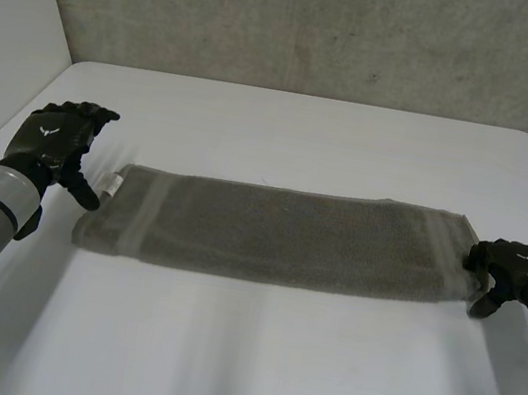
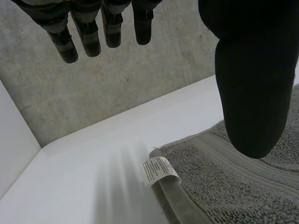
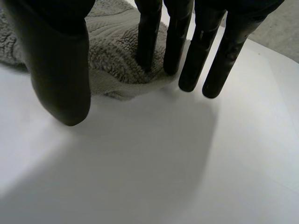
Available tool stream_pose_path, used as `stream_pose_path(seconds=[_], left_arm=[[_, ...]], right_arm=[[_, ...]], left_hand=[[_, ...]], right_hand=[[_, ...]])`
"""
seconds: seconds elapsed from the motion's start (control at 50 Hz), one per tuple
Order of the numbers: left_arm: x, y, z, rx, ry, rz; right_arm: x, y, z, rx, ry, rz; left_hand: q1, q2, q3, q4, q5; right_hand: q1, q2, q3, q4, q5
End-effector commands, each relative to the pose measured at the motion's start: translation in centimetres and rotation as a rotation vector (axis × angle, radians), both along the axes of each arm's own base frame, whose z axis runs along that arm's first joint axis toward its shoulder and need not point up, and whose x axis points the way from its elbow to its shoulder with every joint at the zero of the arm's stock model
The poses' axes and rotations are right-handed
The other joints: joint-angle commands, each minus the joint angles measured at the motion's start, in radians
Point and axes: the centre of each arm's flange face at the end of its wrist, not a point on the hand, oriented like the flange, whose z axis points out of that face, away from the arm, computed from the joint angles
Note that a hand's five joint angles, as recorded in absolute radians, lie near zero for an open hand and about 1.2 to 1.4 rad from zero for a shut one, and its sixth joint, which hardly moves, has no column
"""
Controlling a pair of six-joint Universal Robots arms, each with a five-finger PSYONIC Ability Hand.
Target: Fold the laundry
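Black left hand (image 2: 252,84) spread | ribbed grey terry towel (image 1: 278,235), long strip

Grey towel (image 1: 278,235): we see looped terry cloth, flatter woven band near end (printed white label (image 2: 159,170) at hem). White table (image 1: 265,370) smooth, low sheen. Wall (image 1: 323,25) rough concrete. Left hand (image 1: 51,137), right hand (image 1: 514,268) matt black.

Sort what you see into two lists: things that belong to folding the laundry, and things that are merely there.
Belongs to the job:
grey towel, with its white label
left hand, open by the label end
right hand, open, fingertips on the towel's other end

Merely there:
white table
concrete wall
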Motion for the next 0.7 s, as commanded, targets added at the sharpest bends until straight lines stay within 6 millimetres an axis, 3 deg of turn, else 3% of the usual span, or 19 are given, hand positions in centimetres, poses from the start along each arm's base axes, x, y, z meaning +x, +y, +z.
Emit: stream_pose_path(seconds=[0.02,0.42,0.5,0.54,0.7], left_arm=[[0.0,0.0,-0.1,0.002,0.001,0.001],[0.0,0.0,-0.2,0.004,-0.001,-0.001],[0.0,0.0,-0.1,0.001,0.000,-0.001],[-0.1,-0.1,-0.1,-0.003,0.000,-0.001],[-0.1,-0.1,-0.1,-0.003,0.000,-0.001]], right_arm=[[0.0,-0.5,0.1,-0.015,-0.032,-0.021],[0.4,-0.3,-0.1,0.004,-0.086,-0.033],[0.4,-0.4,-0.2,0.005,-0.085,-0.034],[0.2,-0.7,-0.1,-0.004,-0.079,-0.045],[-1.1,-2.0,0.9,-0.073,-0.009,-0.129]], left_hand=[[-0.004,0.003,0.008,0.008,-0.033],[-0.004,0.003,0.008,0.008,-0.033],[-0.004,0.003,0.008,0.008,-0.033],[-0.004,0.003,0.008,0.008,-0.033],[-0.004,0.003,0.008,0.008,-0.033]], right_hand=[[0.051,0.061,0.056,0.060,0.050],[0.048,0.058,0.053,0.057,0.046],[0.263,0.273,0.267,0.271,0.261],[0.745,0.754,0.749,0.753,0.743],[0.811,0.821,0.815,0.819,0.809]])
